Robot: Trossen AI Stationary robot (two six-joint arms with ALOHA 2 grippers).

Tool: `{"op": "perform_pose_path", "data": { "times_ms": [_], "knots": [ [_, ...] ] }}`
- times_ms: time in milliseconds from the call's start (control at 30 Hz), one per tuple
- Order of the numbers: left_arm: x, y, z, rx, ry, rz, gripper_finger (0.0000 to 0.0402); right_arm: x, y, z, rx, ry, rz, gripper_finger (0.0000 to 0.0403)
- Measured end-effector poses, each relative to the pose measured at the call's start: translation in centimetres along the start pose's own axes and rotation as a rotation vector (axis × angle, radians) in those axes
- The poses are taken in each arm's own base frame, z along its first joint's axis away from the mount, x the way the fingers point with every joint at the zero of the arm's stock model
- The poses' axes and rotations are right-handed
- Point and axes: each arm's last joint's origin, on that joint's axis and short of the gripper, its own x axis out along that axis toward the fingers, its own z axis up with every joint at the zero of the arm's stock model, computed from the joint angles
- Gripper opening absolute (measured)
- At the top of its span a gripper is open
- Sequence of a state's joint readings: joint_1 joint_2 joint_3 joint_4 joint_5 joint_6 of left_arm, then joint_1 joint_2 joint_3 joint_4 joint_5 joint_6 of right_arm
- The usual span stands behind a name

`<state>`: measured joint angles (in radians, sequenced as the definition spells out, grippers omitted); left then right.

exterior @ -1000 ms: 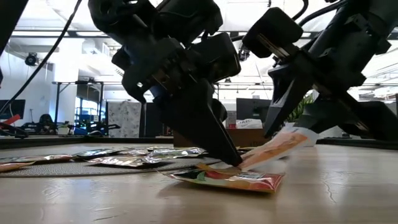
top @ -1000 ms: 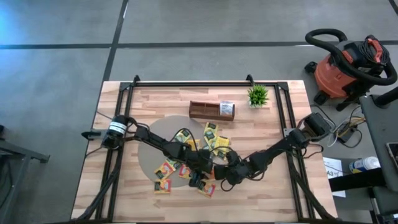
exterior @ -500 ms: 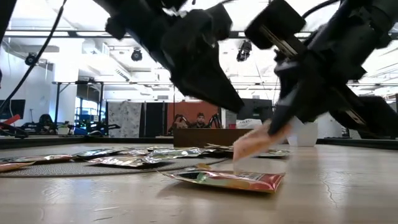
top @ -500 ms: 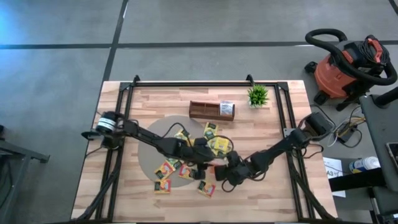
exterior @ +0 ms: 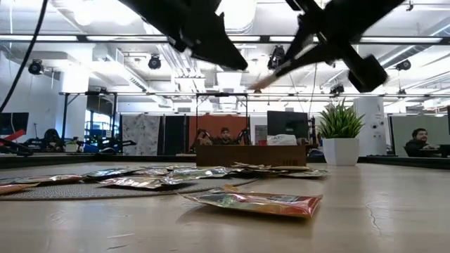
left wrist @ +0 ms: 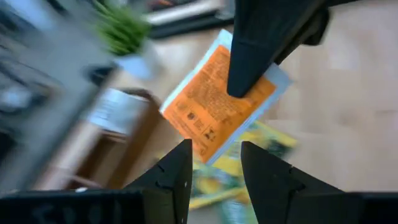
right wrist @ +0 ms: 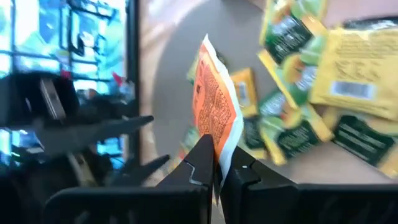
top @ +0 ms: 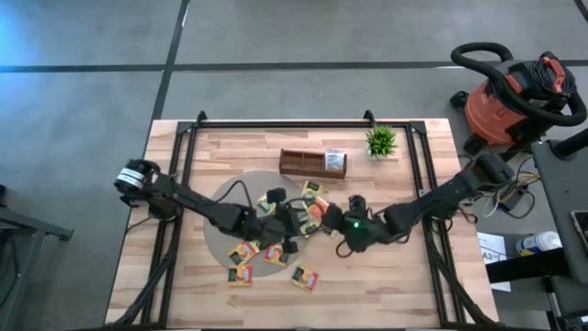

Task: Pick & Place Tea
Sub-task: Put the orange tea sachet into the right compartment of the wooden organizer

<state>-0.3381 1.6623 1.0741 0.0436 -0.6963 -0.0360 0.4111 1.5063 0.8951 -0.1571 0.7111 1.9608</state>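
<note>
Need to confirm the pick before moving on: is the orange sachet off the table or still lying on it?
Off the table. The right claw is shut on the orange sachet, holding it on edge above the sachets lying below.

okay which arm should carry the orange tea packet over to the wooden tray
Right. The right tool is already shut on the orange packet, lifted off the table. The left tool is open with nothing in it. The tray lies just beyond them.

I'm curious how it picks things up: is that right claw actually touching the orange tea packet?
Touching. In the right wrist view the right gripper has its two fingers pinched on the bottom edge of the orange sachet, holding it upright.
</note>
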Motion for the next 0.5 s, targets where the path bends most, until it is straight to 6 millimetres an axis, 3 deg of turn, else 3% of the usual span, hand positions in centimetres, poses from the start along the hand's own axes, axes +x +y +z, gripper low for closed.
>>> {"op": "perform_pose_path", "data": {
  "times_ms": [200, 500],
  "knots": [
    [-0.7, -0.6, 0.5, 0.196, -0.037, 0.105, 0.0133, -0.5, 1.8, 1.7, 0.01, -0.008, 0.072, 0.0009],
    [-0.1, 0.3, 1.1, 0.181, -0.074, 0.148, 0.0133, -0.1, 3.0, 2.5, 0.025, 0.05, 0.12, 0.0009]
  ]
}}
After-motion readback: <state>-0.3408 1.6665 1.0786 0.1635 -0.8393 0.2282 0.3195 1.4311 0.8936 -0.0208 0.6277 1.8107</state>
